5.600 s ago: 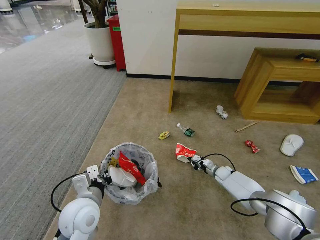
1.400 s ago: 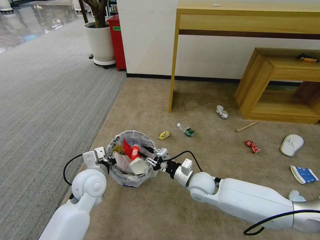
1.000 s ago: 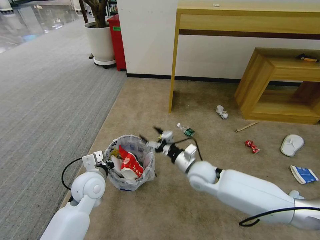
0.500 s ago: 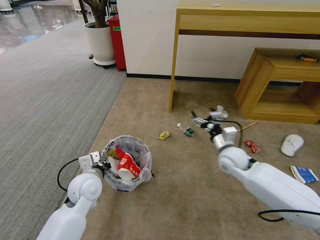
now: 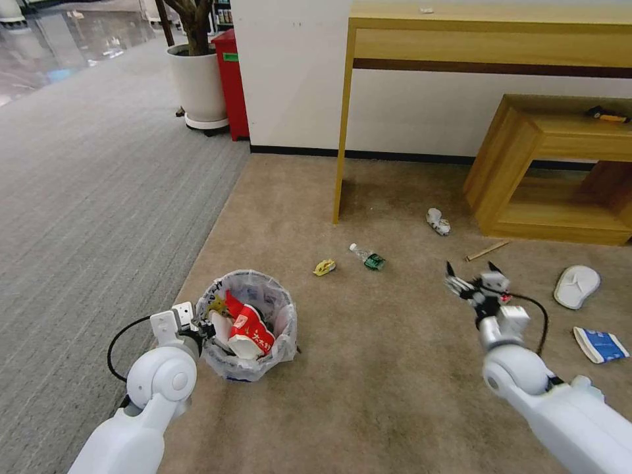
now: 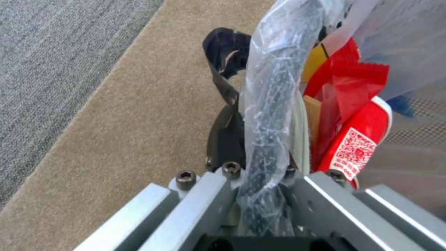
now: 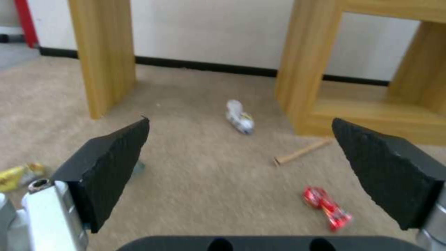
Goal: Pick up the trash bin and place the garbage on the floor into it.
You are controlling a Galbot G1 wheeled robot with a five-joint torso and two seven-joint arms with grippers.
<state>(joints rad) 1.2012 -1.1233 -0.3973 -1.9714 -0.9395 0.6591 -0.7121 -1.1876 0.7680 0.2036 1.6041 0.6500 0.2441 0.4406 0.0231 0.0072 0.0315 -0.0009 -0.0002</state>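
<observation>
The trash bin (image 5: pixel 287 329) with its clear liner hangs over the beige floor (image 5: pixel 368 368) at the near left, holding a red-and-white carton (image 5: pixel 250 329) and red wrappers. My left gripper (image 5: pixel 199 326) is shut on its plastic-covered rim (image 6: pixel 271 87), one black finger (image 6: pixel 223 87) outside. My right gripper (image 5: pixel 471 268) is open and empty above the carpet, right by a crushed red can (image 7: pixel 327 208). More garbage lies around: a white crumpled cup (image 5: pixel 438 221), a wooden stick (image 5: pixel 487 249), a small bottle (image 5: pixel 367 257), a yellow wrapper (image 5: pixel 324 266), a white slipper (image 5: pixel 577 285), a blue-white packet (image 5: pixel 599 343).
A wooden console table's leg (image 5: pixel 340 164) stands on the carpet ahead. A low wooden shelf unit (image 5: pixel 546 178) sits at the right by the wall. The grey striped carpet (image 5: pixel 79 197) runs along the left, with a white plant pot (image 5: pixel 197 82) and a tall red bin (image 5: pixel 232 79) far back.
My right gripper let the red-and-white carton go into the bin, then swung open to the right, ending beside the red can. The bin has sunk slightly.
</observation>
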